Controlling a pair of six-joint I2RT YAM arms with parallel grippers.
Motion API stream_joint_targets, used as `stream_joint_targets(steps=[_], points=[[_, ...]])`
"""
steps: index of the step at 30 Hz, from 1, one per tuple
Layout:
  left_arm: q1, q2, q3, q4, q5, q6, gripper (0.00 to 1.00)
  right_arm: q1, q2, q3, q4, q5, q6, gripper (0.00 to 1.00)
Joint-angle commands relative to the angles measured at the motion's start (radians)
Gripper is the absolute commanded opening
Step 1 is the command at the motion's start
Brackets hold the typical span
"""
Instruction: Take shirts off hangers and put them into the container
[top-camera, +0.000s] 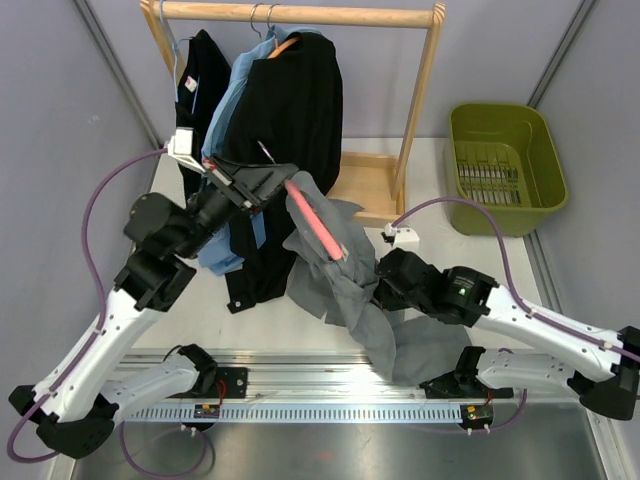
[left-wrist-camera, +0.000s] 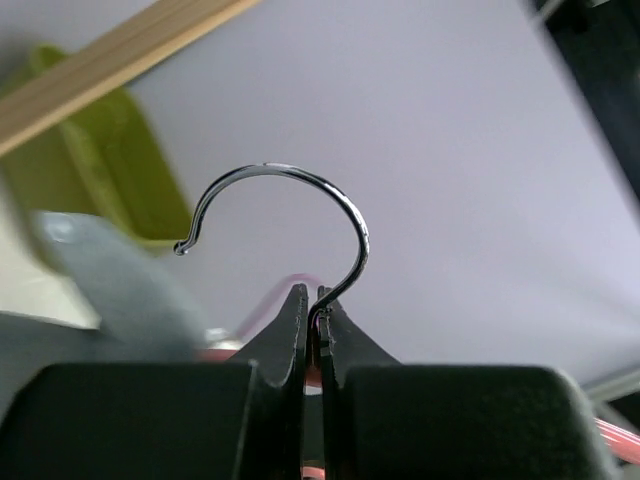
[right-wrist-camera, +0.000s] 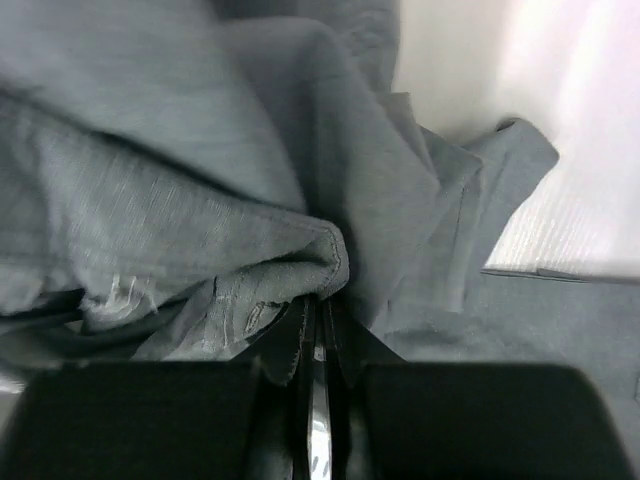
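Observation:
My left gripper (top-camera: 262, 178) holds a pink hanger (top-camera: 312, 220) above the table; in the left wrist view its jaws (left-wrist-camera: 315, 295) are shut at the foot of the metal hook (left-wrist-camera: 300, 180). A grey shirt (top-camera: 335, 285) hangs off the hanger's lower end and trails onto the table. My right gripper (top-camera: 378, 283) is pressed into that cloth from the right. In the right wrist view its jaws (right-wrist-camera: 318, 305) are shut on a folded edge of the grey shirt (right-wrist-camera: 200, 200). The olive-green container (top-camera: 548, 160) stands at the back right, nothing in it.
Behind the arms, the wooden rack rail (top-camera: 300, 14) carries black shirts (top-camera: 295, 110) and a light blue one (top-camera: 225, 120) on hangers. The rack's wooden base tray (top-camera: 365, 185) lies between the hanging shirts and the container. Grey walls close in on both sides.

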Motion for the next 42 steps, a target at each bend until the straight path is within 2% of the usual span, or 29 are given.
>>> stream_joint_targets(steps=[1, 6, 8, 11, 12, 13, 14, 18, 19, 21, 22, 24, 29, 34, 42], points=[[0.006, -0.063, 0.082, 0.196, -0.016, -0.187, 0.0, -0.002, 0.055, -0.05, 0.083, -0.024, 0.005, 0.0], [0.011, -0.106, 0.015, 0.191, -0.035, -0.344, 0.0, -0.001, 0.143, -0.067, 0.121, -0.035, 0.012, 0.0], [0.016, -0.115, 0.042, 0.136, -0.044, -0.303, 0.0, 0.001, 0.163, -0.059, 0.111, -0.02, 0.015, 0.0], [0.02, -0.102, 0.153, -0.13, -0.094, -0.041, 0.0, -0.001, 0.155, -0.039, 0.08, 0.003, 0.016, 0.0], [0.02, -0.092, 0.227, -0.289, -0.128, 0.116, 0.0, -0.001, 0.144, -0.024, 0.057, 0.01, 0.015, 0.0], [0.02, -0.089, 0.248, -0.342, -0.151, 0.192, 0.0, 0.001, 0.131, -0.013, 0.043, 0.016, 0.012, 0.0], [0.02, -0.097, 0.25, -0.455, -0.212, 0.302, 0.0, -0.001, 0.097, -0.001, 0.014, 0.028, 0.007, 0.0], [0.02, -0.137, 0.118, -0.609, -0.384, 0.469, 0.0, 0.001, 0.002, 0.106, -0.044, 0.04, -0.034, 0.0], [0.02, -0.146, 0.084, -0.617, -0.406, 0.489, 0.0, 0.001, -0.02, 0.126, -0.052, 0.016, -0.047, 0.06], [0.02, -0.175, -0.017, -0.611, -0.406, 0.517, 0.0, 0.001, -0.031, 0.189, -0.086, -0.012, -0.076, 0.48], [0.02, -0.181, -0.048, -0.602, -0.398, 0.524, 0.0, 0.001, -0.044, 0.207, -0.098, -0.036, -0.083, 0.79], [0.02, -0.183, -0.097, -0.597, -0.404, 0.543, 0.0, 0.002, -0.066, 0.255, -0.119, -0.053, -0.114, 0.99], [0.02, -0.134, -0.128, -0.61, -0.429, 0.602, 0.0, 0.004, -0.144, 0.384, -0.126, -0.113, -0.177, 0.99], [0.019, -0.088, -0.138, -0.562, -0.394, 0.601, 0.0, 0.019, -0.109, 0.387, -0.057, -0.297, -0.223, 0.99], [0.008, -0.025, -0.089, -0.541, -0.332, 0.586, 0.0, 0.166, 0.038, 0.333, 0.081, -0.263, -0.241, 0.99]])
